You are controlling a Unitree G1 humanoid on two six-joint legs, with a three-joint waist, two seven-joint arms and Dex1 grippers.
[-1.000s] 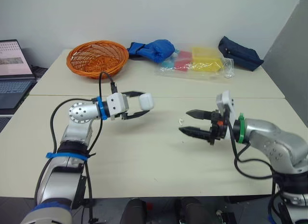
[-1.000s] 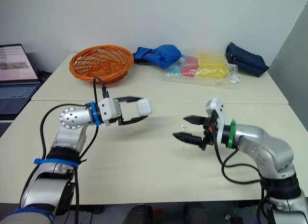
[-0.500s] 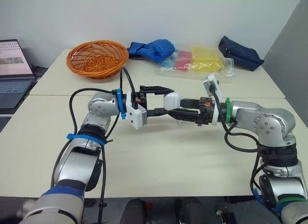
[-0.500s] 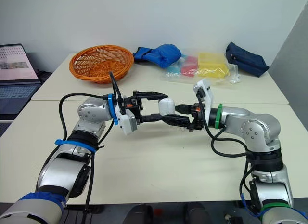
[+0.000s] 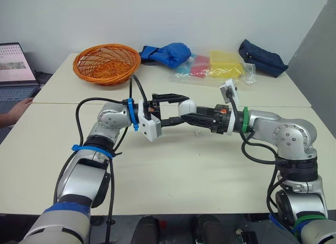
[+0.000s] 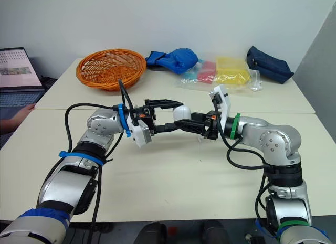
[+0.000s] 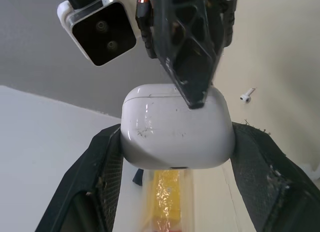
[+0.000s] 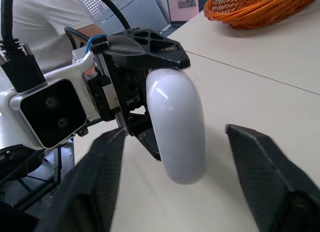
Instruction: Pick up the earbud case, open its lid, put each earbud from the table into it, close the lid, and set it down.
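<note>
Near table (image 5: 173, 181): pale tabletop across the lower half of the head views, both arms reaching over its middle.
Earbud (image 7: 246, 96): a small white piece lying on the tabletop, below and beyond the grippers and apart from both.
Left gripper (image 5: 184, 109): comes in from the left of the frame, with its two black fingers pinching the earbud case from opposite sides.
Earbud case (image 5: 188, 106): white and rounded, held above the table at the centre of the frame. Its lid is shut, with the seam line showing in the left wrist view.
Right gripper (image 8: 175, 131): comes in from the right of the frame with its fingers spread, one on either side of the case. In the left wrist view one black finger crosses the case's upper face near the seam. Whether it presses there I cannot tell.
Person's hand (image 5: 18, 108): at the left edge, resting by the laptop.
Laptop (image 5: 16, 71): open, at the upper left.
Far table (image 5: 157, 89): butts against the near one.
Orange wicker basket (image 5: 106, 63): upper left of centre on the far table.
Blue bag (image 5: 165, 53): just right of the basket.
Clear plastic bag (image 5: 212, 68): upper centre-right, with yellow, red and blue items inside.
Navy pouch (image 5: 262, 57): upper right, beside the plastic bag.
</note>
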